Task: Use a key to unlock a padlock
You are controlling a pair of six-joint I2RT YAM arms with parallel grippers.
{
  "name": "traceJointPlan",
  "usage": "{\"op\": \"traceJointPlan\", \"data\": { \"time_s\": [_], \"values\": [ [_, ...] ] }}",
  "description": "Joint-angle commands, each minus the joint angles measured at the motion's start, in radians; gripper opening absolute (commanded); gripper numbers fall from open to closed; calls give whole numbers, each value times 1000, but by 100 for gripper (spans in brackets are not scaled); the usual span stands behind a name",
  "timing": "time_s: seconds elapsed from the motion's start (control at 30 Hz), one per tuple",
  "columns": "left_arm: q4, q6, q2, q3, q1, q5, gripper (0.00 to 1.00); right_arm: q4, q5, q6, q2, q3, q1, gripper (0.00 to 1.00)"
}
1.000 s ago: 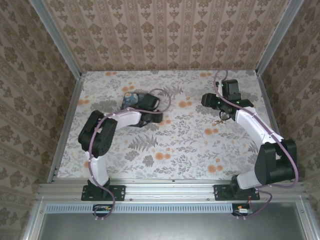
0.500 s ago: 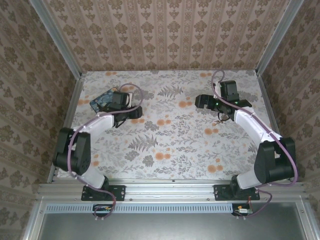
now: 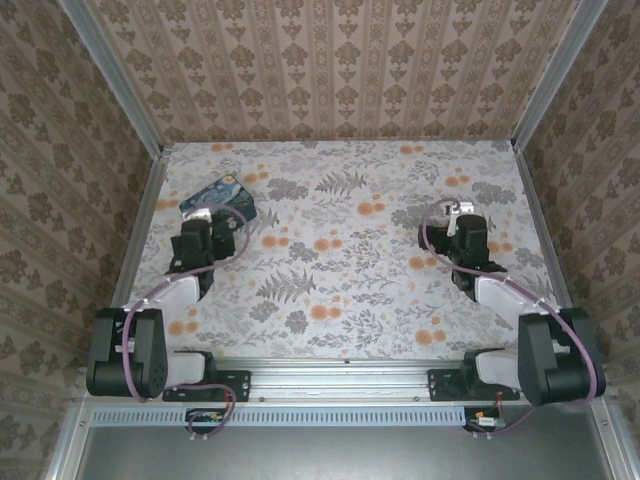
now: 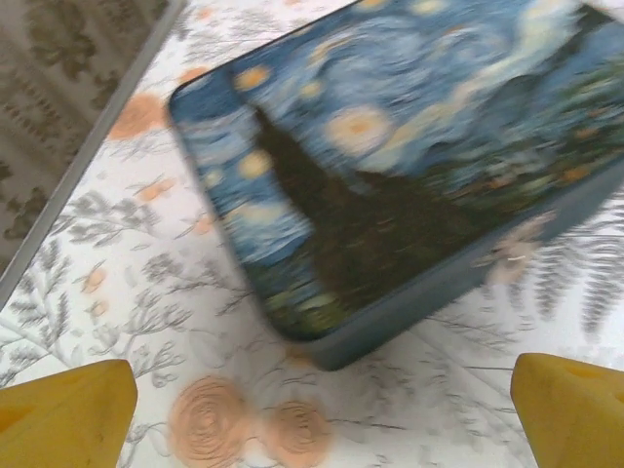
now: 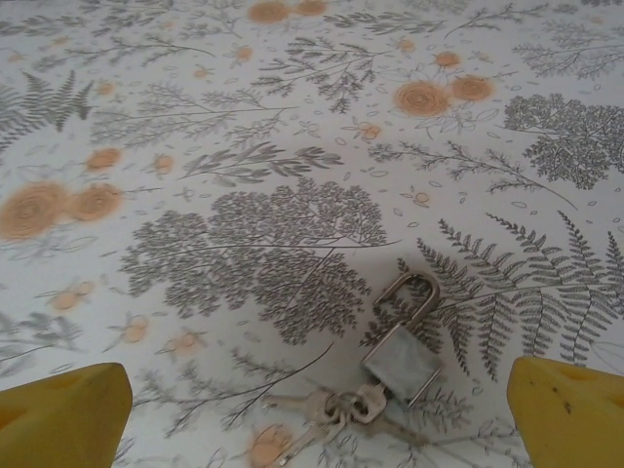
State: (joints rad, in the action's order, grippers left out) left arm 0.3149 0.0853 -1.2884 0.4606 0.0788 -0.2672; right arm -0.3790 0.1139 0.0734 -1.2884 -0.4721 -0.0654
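Well, both sets of jaws are spread wide with nothing between them! The right gripper [image 5: 314, 419] hangs over the floral-print tablecloth [image 5: 244, 146]. Low and right of centre lies the tiny silver metal padlock [image 5: 402, 359], shackle pointing up-frame, with the thin grey metal key [image 5: 336, 405] bunched on a ring at its lower left. The left gripper [image 4: 322, 414] hovers below the dark-blue swirly-painted rectangular box [image 4: 390, 166] in the upper right.

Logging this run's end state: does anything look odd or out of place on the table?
Nothing looks damaged or spilled. The padlock lies flat with its shackle apparently open, and the key bunch rests against its base. The blue box sits askew to the table edge.
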Motion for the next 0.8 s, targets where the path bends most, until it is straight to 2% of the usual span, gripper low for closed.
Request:
{"op": "traceJointPlan", "data": {
  "time_s": [0.0,0.1,0.17,0.23,0.4,0.6,0.63,0.77],
  "values": [
    [312,-31,-21,-68,-53,73,100,-393,47,-60,-119,66,1,100],
    [543,-92,-152,-109,-61,155,100,-625,47,-70,-275,111,3,100],
    [768,-127,-289,-136,-65,190,100,-493,25,-39,-231,83,25,100],
    [545,-117,-236,-72,-59,210,100,-503,32,-17,-247,76,41,100],
    [607,-157,-253,-86,-9,124,100,-503,33,-18,-243,78,41,100],
    [568,-139,-255,-65,-40,171,100,-499,33,-18,-241,78,41,100],
    [548,-132,-253,-56,-58,212,100,-499,33,-18,-241,78,41,100],
    [556,-137,-254,-60,-53,210,100,-498,33,-18,-241,78,40,100]
  ]
}}
